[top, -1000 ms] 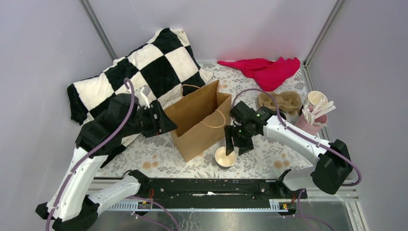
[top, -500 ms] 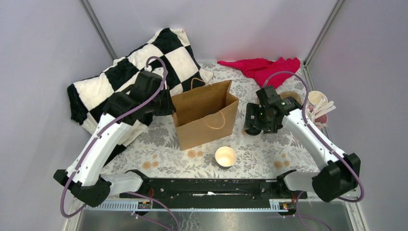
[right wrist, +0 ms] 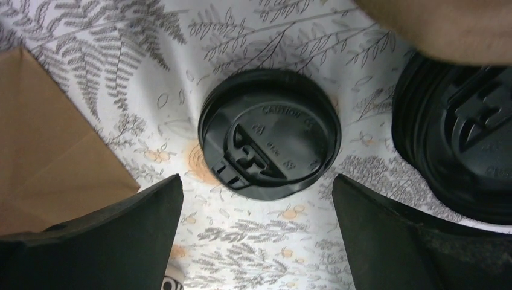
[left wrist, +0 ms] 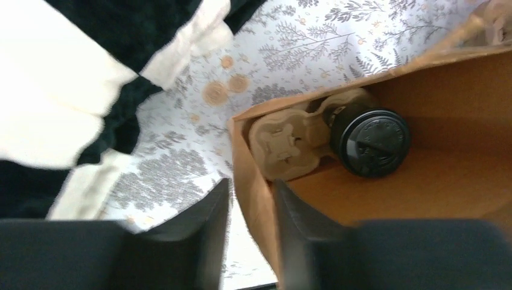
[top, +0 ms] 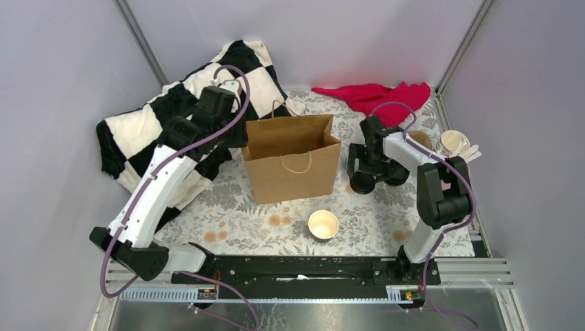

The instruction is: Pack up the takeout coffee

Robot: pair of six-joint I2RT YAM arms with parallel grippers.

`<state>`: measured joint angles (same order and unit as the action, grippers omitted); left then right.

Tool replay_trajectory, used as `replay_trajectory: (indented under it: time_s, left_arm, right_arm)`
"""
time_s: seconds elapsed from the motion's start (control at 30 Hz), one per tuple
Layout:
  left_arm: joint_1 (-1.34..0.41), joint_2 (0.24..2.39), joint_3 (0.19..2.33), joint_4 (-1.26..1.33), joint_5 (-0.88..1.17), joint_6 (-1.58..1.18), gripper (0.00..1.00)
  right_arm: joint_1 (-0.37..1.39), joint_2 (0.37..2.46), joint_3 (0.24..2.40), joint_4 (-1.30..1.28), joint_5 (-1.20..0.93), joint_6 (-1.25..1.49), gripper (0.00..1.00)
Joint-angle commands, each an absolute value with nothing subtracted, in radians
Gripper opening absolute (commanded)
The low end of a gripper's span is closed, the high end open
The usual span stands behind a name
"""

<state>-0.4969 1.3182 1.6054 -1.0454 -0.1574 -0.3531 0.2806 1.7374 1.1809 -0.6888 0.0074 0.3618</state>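
Black coffee cup [right wrist: 208, 130] w/ embossed lid [right wrist: 275, 142]

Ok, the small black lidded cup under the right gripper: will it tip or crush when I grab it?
The small black lidded disposable cup stands upright, so a high push would probably tip it. Its wall likely dents under a hard squeeze; the lid rim seems stiffer. The open right gripper straddles it, and a second black lidded cup sits close.

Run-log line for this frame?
left tool: partly open around paper bag wall | right tool: open over loose coffee cup | second cup: beside it | in bag: carrier, packed cup
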Motion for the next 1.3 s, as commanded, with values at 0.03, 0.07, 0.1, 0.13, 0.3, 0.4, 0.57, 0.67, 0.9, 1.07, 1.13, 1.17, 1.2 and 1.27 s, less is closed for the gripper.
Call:
replay_trajectory:
  time_s: [0.03, 0.07, 0.1, 0.13, 0.3, 0.4, 0.57, 0.67, 0.9, 1.07, 1.13, 1.17, 1.2, 1.27]
  left_arm:
    - [-0.491, 1.297, 1.793, -1.145, -0.144, -0.382, 0.57]
    - [-0.491, 1.284, 1.816, -1.180, -0.126, -0.400, 0.63]
    - [-0.491, 1.269, 1.830, -1.209, -0.107, -0.421, 0.70]
    - [-0.491, 1.249, 1.834, -1.246, -0.078, -0.444, 0.74]
    - [-0.491, 1.102, 1.700, -1.302, 0.070, -0.588, 0.79]
    - [-0.492, 1.022, 1.576, -1.309, 0.144, -0.644, 0.78]
    - [-0.492, 0.939, 1.443, -1.301, 0.231, -0.675, 0.76]
    - [-0.492, 0.900, 1.374, -1.275, 0.286, -0.693, 0.72]
    - [-0.513, 0.786, 1.166, -1.155, 0.379, -0.773, 0.65]
    - [-0.630, 0.737, 1.082, -1.108, 0.322, -0.810, 0.65]
    - [-0.698, 0.723, 1.033, -1.033, 0.294, -0.843, 0.65]
    - [-0.739, 0.725, 1.017, -0.999, 0.263, -0.860, 0.65]
    - [-0.795, 0.734, 1.010, -0.972, 0.223, -0.875, 0.65]
    - [-0.936, 0.770, 1.012, -0.924, 0.098, -0.899, 0.65]
  right_arm:
    - [0.259, 1.778, 1.224, -0.641, 0.019, 0.286, 1.00]
    - [0.258, 1.786, 1.226, -0.639, 0.026, 0.280, 1.00]
    - [0.257, 1.794, 1.229, -0.639, 0.027, 0.273, 1.00]
    - [0.257, 1.802, 1.233, -0.640, 0.027, 0.268, 1.00]
    - [0.258, 1.831, 1.239, -0.622, 0.023, 0.251, 0.97]
    - [0.258, 1.845, 1.244, -0.620, 0.032, 0.246, 0.90]
    - [0.258, 1.861, 1.251, -0.621, 0.044, 0.246, 0.84]
    - [0.258, 1.860, 1.246, -0.617, 0.041, 0.246, 0.78]
    - [0.258, 1.804, 1.224, -0.655, 0.025, 0.263, 0.73]
    - [0.260, 1.600, 1.142, -0.736, -0.076, 0.296, 0.72]
    - [0.271, 1.505, 1.096, -0.763, -0.118, 0.304, 0.72]
    - [0.275, 1.461, 1.077, -0.782, -0.132, 0.309, 0.71]
    - [0.281, 1.426, 1.068, -0.808, -0.145, 0.311, 0.71]
    - [0.310, 1.360, 1.065, -0.858, -0.168, 0.314, 0.71]
